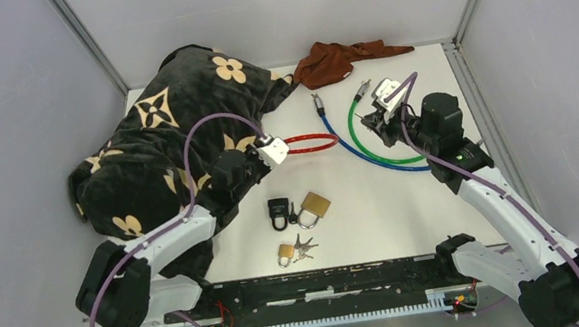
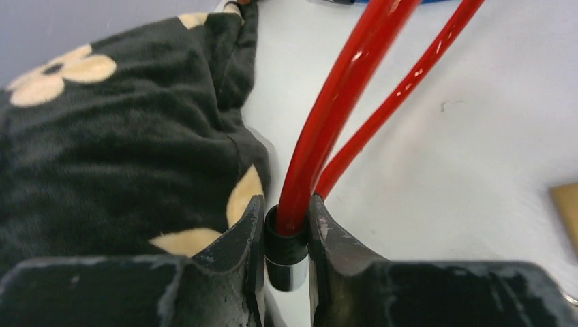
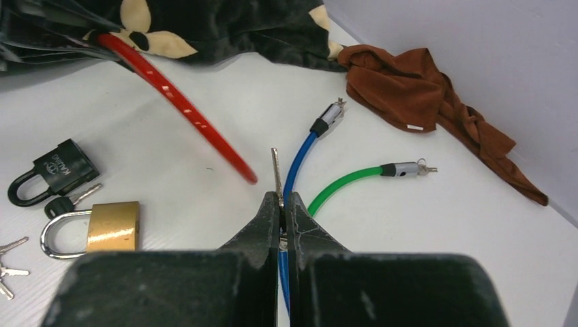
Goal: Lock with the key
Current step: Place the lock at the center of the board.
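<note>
The left pincer is clamped on the black end sleeve of the red cable lock, whose two strands run up and away over the white tabletop. A black blanket with cream flowers lies bunched just left, and a brass-coloured corner shows at the right edge.

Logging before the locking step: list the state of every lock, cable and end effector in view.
Left end effector, shut on red cable.
Right end effector, shut on key.
Blue cable, end free.
Green cable, end free.
Black padlock, shackle shut.
Brass padlock, shackle looks shut.
Small padlock, too small to tell.
</note>
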You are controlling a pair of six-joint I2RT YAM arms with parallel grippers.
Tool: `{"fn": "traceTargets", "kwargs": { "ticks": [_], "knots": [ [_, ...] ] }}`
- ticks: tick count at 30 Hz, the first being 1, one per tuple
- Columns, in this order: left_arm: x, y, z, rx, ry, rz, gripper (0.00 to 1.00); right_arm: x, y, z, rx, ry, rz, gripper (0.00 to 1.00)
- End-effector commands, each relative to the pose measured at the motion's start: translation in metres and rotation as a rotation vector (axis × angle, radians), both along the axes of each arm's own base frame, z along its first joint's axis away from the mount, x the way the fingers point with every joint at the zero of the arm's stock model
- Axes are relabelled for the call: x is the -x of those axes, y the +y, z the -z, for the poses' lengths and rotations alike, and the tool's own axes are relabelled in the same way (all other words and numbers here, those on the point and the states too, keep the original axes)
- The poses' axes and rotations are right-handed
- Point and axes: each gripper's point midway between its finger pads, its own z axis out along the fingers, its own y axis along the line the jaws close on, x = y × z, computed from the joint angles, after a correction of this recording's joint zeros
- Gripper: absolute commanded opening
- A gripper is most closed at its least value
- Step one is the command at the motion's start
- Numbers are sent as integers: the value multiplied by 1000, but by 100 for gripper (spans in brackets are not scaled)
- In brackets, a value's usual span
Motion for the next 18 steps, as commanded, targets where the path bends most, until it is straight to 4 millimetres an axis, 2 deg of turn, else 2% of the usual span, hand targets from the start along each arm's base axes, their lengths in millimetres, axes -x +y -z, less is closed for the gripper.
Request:
{"fn": "traceTargets", "kwargs": {
  "ticks": [1,6,10,12,14,17,18],
  "knots": [
    [-45,-17,-69,-49,-347,53,2,2,11,-4,-62,-6,-45,0],
    [-68,-18,-44,-146,-371,123,2,6,21,-3,-116,-10,-96,0],
    [-75,-20,-42,-177,-418,198,2,5,32,4,-143,30,-131,0],
    [-66,-23,-19,-240,-364,279,2,3,38,6,-168,40,-138,0],
    [-46,-27,17,-307,-266,393,3,1,52,7,-193,54,-162,0],
    [-12,-23,61,-429,-195,550,24,-1,79,11,-192,85,-204,0],
    [-5,-20,68,-460,-195,573,29,-4,88,15,-186,99,-209,0]
  ]
}}
